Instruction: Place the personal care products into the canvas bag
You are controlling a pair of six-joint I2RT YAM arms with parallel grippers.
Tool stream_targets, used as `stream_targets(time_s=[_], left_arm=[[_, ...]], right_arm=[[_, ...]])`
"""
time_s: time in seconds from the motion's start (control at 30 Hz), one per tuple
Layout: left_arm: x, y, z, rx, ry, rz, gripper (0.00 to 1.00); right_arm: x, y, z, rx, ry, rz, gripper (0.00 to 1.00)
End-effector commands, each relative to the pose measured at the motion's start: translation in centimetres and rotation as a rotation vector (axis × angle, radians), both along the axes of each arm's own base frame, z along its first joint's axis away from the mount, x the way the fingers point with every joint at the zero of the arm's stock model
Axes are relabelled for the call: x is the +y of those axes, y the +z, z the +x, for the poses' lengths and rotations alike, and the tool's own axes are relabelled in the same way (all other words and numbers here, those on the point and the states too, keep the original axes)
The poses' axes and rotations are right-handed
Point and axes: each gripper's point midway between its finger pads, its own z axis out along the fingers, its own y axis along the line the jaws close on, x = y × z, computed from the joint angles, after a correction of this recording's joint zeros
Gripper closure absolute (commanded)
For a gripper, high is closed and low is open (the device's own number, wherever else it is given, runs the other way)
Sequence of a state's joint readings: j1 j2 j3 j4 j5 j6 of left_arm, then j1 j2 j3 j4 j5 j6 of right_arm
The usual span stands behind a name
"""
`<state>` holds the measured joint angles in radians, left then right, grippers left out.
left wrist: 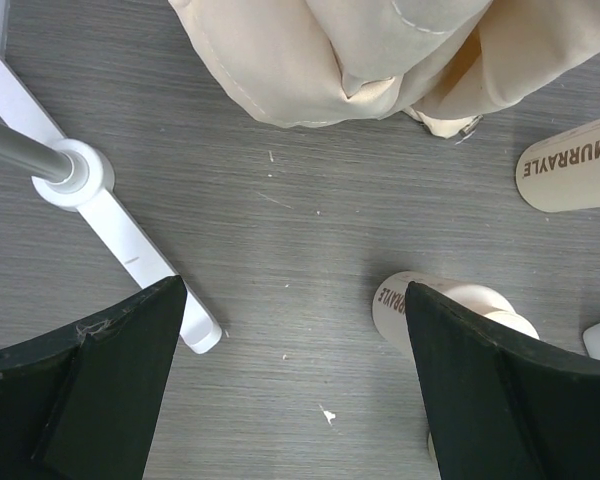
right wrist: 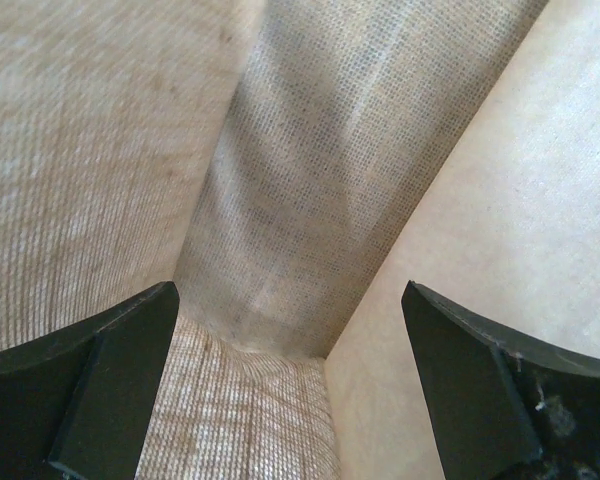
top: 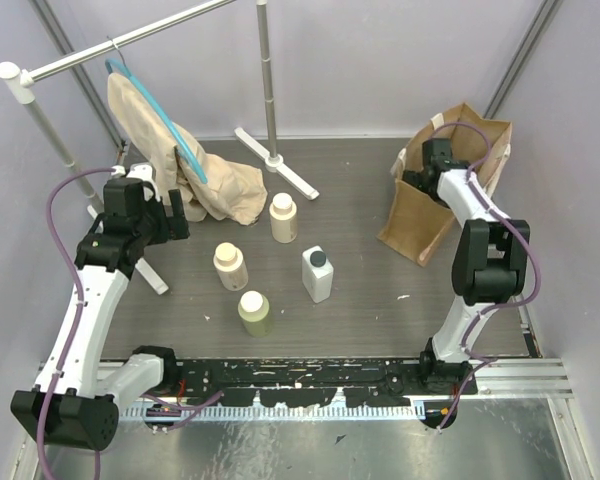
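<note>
Half the right tool (right wrist: 290, 300) is hidden inside the canvas bag (top: 420, 225).

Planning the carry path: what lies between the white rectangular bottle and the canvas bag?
Nothing; the top view shows only bare table between the white rectangular bottle and the canvas bag.
</note>
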<state>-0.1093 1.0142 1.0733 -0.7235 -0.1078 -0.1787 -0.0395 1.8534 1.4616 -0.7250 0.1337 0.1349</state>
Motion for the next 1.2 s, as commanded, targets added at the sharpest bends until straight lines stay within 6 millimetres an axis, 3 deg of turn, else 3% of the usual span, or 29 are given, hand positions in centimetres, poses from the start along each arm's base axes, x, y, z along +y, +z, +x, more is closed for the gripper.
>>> stream_targets(time_s=[0.0, 0.17, 0.33, 0.53, 0.73, 0.87, 1.17], left_arm=[[-0.2, 0.1, -0.2, -0.018, -0.027, 0.000, 0.02], [-0.2, 0.1, -0.4, -0.017, -0.031, 0.006, 0.02], [-0.2, 0.1, -0.7, -0.014, -0.034, 0.007, 0.02], [-0.2, 0.2, -0.9, -0.016, -0.035, 0.006, 0.02], [-0.2, 0.3, -0.8, -0.020, -0.037, 0.004, 0.02], [-0.4, 0.6, -0.7, -0.028, -0.045, 0.000, 0.02], [-1.4, 1.9, -0.4, -0.049, -0.099, -0.026, 0.02]], right_arm=[[4.8, 2.5, -1.1, -0.073, 0.076, 0.001, 0.00], [11.0, 1.7, -4.4, -0.040, 0.190, 0.021, 0.00], [15.0, 0.4, -8.5, 0.021, 0.277, 0.015, 0.00], [17.0, 0.5, -11.7, 0.045, 0.317, 0.017, 0.00], [15.9, 2.2, -13.0, 0.053, 0.309, -0.045, 0.00], [14.8, 5.8, -12.1, -0.002, 0.288, -0.103, 0.00], [13.2, 17.6, -9.1, -0.163, 0.260, -0.223, 0.00]])
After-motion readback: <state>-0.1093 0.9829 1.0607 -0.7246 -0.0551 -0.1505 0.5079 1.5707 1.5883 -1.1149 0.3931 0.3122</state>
